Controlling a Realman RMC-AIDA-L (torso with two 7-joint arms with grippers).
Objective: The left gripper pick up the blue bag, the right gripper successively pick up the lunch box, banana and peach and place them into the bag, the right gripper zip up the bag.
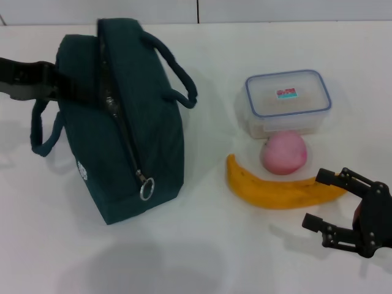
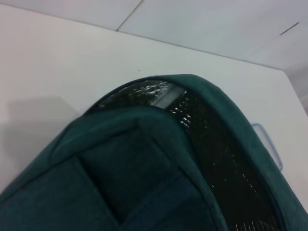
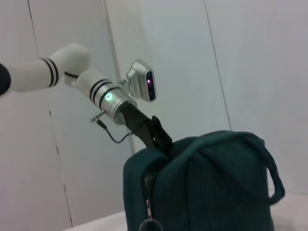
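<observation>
The right gripper (image 1: pixel 334 205) hangs nearest, jaws spread and empty, just beside the banana's (image 1: pixel 278 190) tip. Beyond the banana sits the peach (image 1: pixel 284 152), then the box (image 1: pixel 288 101) (long axis crosswise), farthest of the 3. Far left, the left gripper (image 1: pixel 61 89) meets the bag (image 1: pixel 125 141); its jaws are hidden.

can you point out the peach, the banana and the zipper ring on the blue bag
peach (image 1: pixel 284 152), head view, middle of its pink side
banana (image 1: pixel 278 193), head view, middle of its curved yellow body
zipper ring (image 1: pixel 147 189), head view, the metal ring's rim, low on the blue bag (image 1: pixel 153 131), side panel
</observation>
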